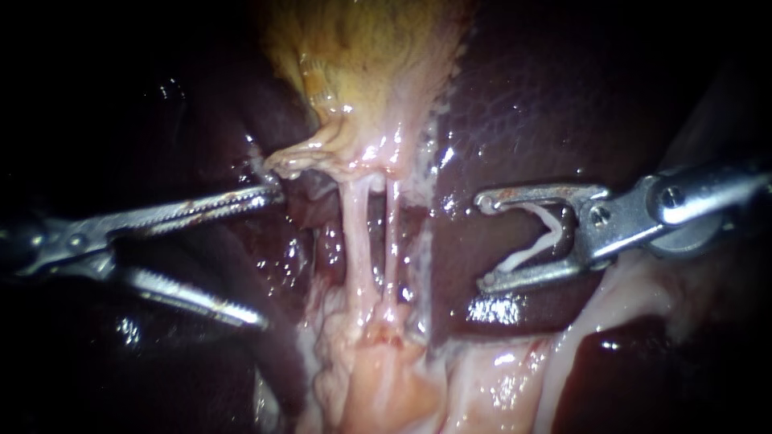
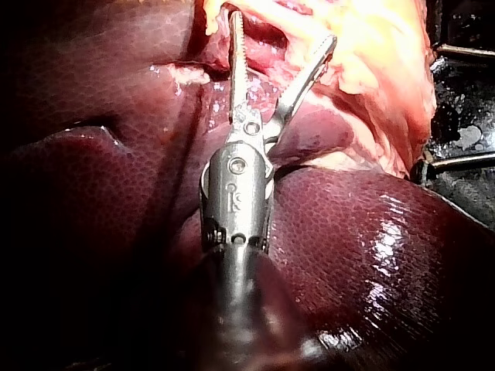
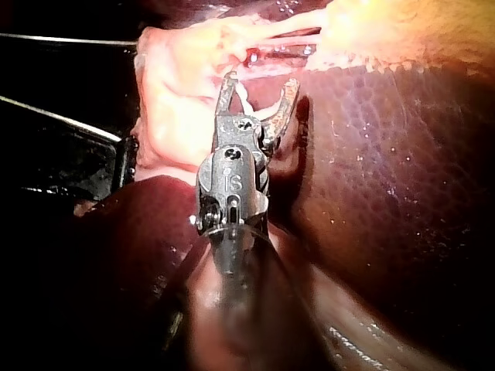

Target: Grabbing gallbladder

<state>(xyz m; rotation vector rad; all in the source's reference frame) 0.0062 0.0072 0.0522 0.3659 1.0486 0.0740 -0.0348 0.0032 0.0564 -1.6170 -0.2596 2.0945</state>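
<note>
Wet dark liver (image 1: 547, 104) is seen left and right, its surroundings lost in blackness. The yellowish gallbladder (image 1: 362, 48), cut off at the far edge, lies centrally. The pincers of the left instrument (image 1: 267, 257) and right instrument (image 1: 482, 241) are spread apart, the left empty, the right holding an open white clip.

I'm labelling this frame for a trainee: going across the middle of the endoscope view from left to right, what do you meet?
left instrument → thicker tube → thinner tube → liver → right instrument
</note>
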